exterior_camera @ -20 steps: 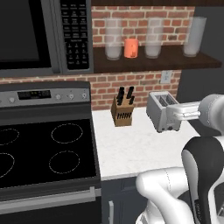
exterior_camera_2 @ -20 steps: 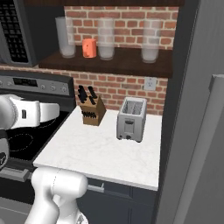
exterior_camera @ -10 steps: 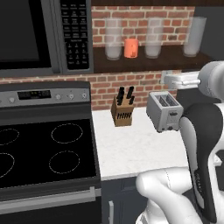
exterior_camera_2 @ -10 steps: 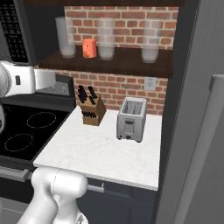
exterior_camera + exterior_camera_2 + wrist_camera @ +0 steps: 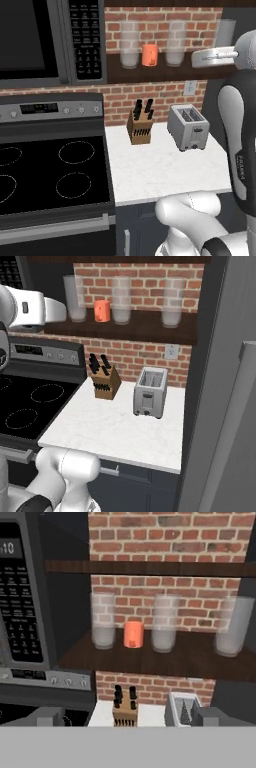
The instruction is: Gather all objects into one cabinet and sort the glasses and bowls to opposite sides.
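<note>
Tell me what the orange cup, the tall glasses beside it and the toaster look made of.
Orange cup: opaque, matte, likely ceramic or plastic; flat even colour, no shine. Tall glasses: translucent frosted glass, probably; the brick shows faintly through. Toaster: brushed metal, judging by its silver-grey sheen.

A plain orange cup [image 5: 149,55] [image 5: 102,310] [image 5: 133,634] stands upright on a dark wooden wall shelf [image 5: 165,73] [image 5: 145,326] [image 5: 165,657] backed by red brick, set between two taller frosted glasses, toward the shelf's left end.

Glossy white arm [image 5: 240,150] with dark joints.
</note>
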Controlling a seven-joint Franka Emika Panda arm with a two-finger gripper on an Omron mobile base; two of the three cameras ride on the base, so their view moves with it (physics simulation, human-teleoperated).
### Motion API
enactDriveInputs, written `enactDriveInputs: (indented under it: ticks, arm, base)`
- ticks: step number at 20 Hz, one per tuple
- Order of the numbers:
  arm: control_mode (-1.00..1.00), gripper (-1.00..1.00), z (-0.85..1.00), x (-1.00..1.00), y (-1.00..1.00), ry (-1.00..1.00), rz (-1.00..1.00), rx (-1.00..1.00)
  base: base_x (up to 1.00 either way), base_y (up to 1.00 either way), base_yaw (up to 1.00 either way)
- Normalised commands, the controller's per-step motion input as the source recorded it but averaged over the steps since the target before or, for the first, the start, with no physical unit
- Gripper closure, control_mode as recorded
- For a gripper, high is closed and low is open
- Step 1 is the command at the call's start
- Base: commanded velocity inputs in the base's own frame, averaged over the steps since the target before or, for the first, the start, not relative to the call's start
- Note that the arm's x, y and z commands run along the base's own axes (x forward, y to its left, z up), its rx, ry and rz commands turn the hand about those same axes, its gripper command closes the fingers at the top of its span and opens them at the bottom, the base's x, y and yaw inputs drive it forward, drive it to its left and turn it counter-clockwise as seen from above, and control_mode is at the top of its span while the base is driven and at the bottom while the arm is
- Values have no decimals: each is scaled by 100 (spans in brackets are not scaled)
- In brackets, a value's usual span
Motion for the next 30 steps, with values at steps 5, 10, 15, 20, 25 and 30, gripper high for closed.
enactDriveInputs:
  ticks: [5, 10, 15, 20, 25, 30]
  arm:
    - [-100, -100, 0, 35, -1, 0, 13, -7]
    - [-100, -100, -6, 42, 3, 0, 18, -13]
    - [-100, -100, -22, 16, 1, 0, 2, -4]
    - [-100, -100, -45, 21, 0, 0, -1, -28]
    - [-100, -100, -4, 22, 17, 0, -1, -8]
    - [-100, -100, -1, 47, 0, 0, 0, -14]
  base:
    - [0, 0, 0]
    - [0, 0, 0]
    - [0, 0, 0]
    - [0, 0, 0]
    - [0, 0, 0]
    - [0, 0, 0]
